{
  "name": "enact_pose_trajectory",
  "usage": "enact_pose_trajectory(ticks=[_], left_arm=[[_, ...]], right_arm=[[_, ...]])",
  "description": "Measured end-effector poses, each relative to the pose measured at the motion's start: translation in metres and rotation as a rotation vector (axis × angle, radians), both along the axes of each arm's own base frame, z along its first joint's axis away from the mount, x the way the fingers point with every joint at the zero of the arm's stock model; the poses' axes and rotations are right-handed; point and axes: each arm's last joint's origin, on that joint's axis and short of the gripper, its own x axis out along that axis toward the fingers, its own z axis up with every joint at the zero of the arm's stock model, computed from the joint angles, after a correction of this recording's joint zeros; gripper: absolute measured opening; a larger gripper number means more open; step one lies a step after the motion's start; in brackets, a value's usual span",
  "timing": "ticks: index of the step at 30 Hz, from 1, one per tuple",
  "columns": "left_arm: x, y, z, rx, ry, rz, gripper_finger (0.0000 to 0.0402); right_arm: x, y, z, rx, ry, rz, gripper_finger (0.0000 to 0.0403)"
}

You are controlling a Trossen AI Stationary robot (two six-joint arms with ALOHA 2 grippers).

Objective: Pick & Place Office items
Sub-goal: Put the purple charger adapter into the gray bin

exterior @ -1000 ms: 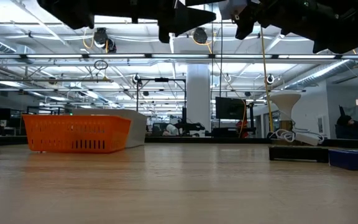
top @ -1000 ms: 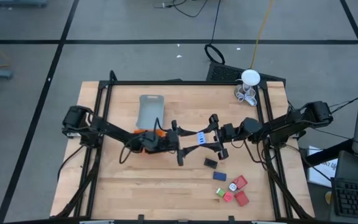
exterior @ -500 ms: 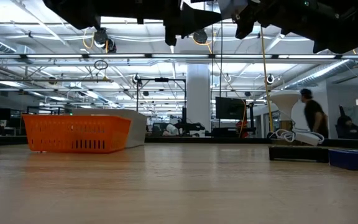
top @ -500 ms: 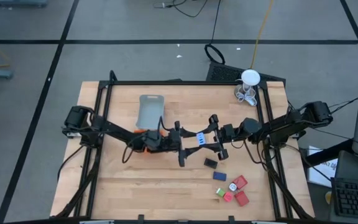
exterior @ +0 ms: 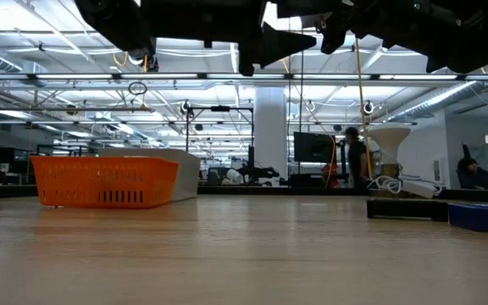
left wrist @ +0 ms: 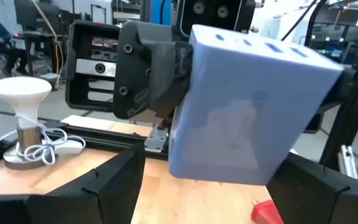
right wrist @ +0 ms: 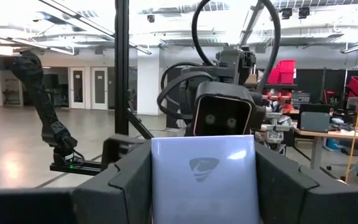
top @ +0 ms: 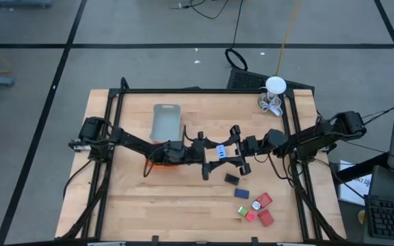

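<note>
A light blue block (top: 219,150) hangs in the air over the middle of the table, shut between the fingers of my right gripper (top: 227,152). In the right wrist view the block (right wrist: 202,171) fills the gap between the two fingers. My left gripper (top: 204,156) faces it from the table's left, open. In the left wrist view its fingers (left wrist: 114,180) stand wide on either side of the block (left wrist: 247,106) without touching it. The other small pieces, black (top: 232,179), blue (top: 241,193), red (top: 264,199), white, green and pink, lie flat on the table near its right near corner. My right gripper pinches the blue block between its two fingers, one on each of two opposite side faces (right wrist: 160,180). The fingers come level from the table's right. The block is lifted clear of the table, with its broad face toward the left gripper.
An orange tray (top: 157,158) lies under my left arm, and a grey tray (top: 165,121) sits just beyond it toward the far edge. A white round thing with wire loops (top: 273,92) stands at the far right corner. A black frame rail (top: 204,90) borders the table.
My left gripper has moved toward the table's right, closing on the blue block until its open fingers flank it. My right gripper and the block have kept still.
</note>
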Motion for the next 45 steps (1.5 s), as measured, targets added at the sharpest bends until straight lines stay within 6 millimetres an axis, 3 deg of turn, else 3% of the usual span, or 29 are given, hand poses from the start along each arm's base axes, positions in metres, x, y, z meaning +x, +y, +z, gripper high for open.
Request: enact_pose_trajectory(ticks=[18,21,27,34,38,45], left_arm=[[0.0005,0.0,0.0076,0.077,-0.035,0.004,0.0307],[0.0005,-0.0001,0.0079,0.101,-0.037,0.003,0.0289],[0.0004,-0.0005,0.008,0.105,-0.038,-0.001,0.0212],[0.0004,-0.0009,0.0079,0.104,-0.037,0.0,0.0212],[0.0003,-0.0011,0.0077,0.1,-0.036,0.001,0.0212],[0.0,-0.003,0.0071,0.09,-0.034,-0.001,0.0212]], right_arm=[[0.0001,0.0,-0.0003,-0.001,0.005,0.001,0.0208],[0.0001,0.0,-0.0003,-0.001,0.005,0.0,0.0208],[0.0003,-0.0004,-0.0005,0.007,0.009,-0.012,0.0208],[0.0005,-0.0004,-0.0011,0.005,0.016,-0.011,0.0209],[0.0007,-0.0004,-0.0019,0.017,0.028,-0.009,0.0226],[0.0016,-0.0023,-0.0053,0.031,0.08,-0.029,0.0289]])
